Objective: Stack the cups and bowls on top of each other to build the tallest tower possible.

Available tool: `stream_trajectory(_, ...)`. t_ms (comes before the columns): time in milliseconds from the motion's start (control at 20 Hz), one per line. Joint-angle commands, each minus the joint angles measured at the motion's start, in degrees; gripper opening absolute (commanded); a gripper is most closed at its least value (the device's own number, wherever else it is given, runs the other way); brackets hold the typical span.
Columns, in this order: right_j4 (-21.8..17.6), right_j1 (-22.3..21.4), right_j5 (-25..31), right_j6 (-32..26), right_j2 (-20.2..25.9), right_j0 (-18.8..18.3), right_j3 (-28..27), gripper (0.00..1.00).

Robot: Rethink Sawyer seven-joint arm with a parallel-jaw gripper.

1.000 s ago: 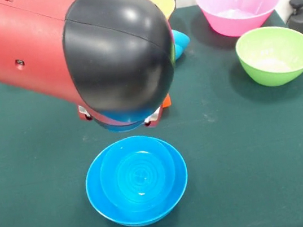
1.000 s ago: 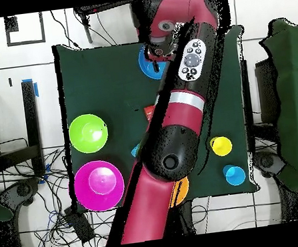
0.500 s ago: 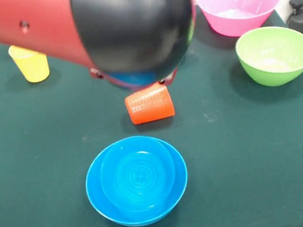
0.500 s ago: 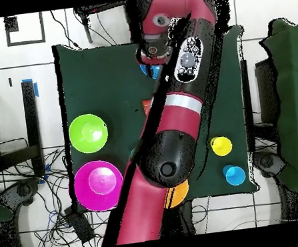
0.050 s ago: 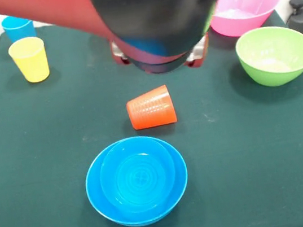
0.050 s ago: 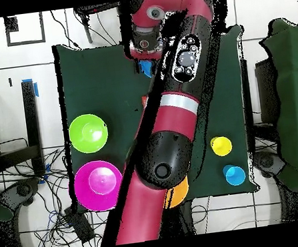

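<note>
While the arm (image 5: pixel 142 12) fills the top of the front view, the tool (image 5: pixel 160 55) shows only as red-and-white parts under the black elbow, and whether it is open, closed or holding anything cannot be told. Below it the orange cup (image 5: pixel 151 108) lies on its side on the green worktop (image 5: pixel 271 152), just beyond two nested blue bowls (image 5: pixel 136 180). Yellow cup (image 5: pixel 29 59) and blue cup (image 5: pixel 17 26) stand at one far corner, pink bowl (image 5: pixel 246 5) and green bowl (image 5: pixel 275 54) at the other. Overhead, tiled floor (image 6: pixel 10 65) and cables surround the worktop.
</note>
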Motion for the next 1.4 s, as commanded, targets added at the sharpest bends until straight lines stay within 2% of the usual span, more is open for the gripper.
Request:
stream_trajectory(50, -1.7, 0.7, -4.5, 5.7, 4.0, 4.9, 3.8, 1.00)
stream_trajectory(100, -2.9, 0.5, -5.2, 5.5, 5.7, 5.8, 4.9, 1.00)
stream_trajectory(150, -6.7, -0.4, -6.6, 4.4, 9.3, 7.6, 7.6, 1.00)
stream_trajectory(200, -8.8, -0.9, -8.1, 4.0, 11.7, 9.1, 10.0, 1.00)
stream_trajectory(250, -12.8, -2.6, -12.9, 3.4, 17.1, 13.3, 17.7, 1.00)
stream_trajectory(300, -14.5, -3.4, -14.8, 2.5, 19.0, 15.0, 21.1, 1.00)
stream_trajectory(350, -17.9, -4.7, -13.6, 1.3, 20.1, 17.2, 26.0, 1.00)
stream_trajectory(450, -22.8, -6.9, -15.3, -3.8, 23.5, 20.5, 33.7, 1.00)
stream_trajectory(550, -25.4, -8.8, -21.5, -7.0, 27.4, 23.6, 41.7, 1.00)
stream_trajectory(650, -27.4, -10.7, -25.2, -8.4, 29.9, 25.4, 47.1, 1.00)
stream_trajectory(850, -28.8, -13.5, -29.5, -7.8, 33.8, 26.8, 52.3, 1.00)
stream_trajectory(1050, -30.5, -13.5, -27.4, -4.0, 35.2, 25.7, 50.9, 1.00)
stream_trajectory(1400, -34.1, -16.7, -28.7, -4.4, 38.6, 25.7, 53.3, 1.00)
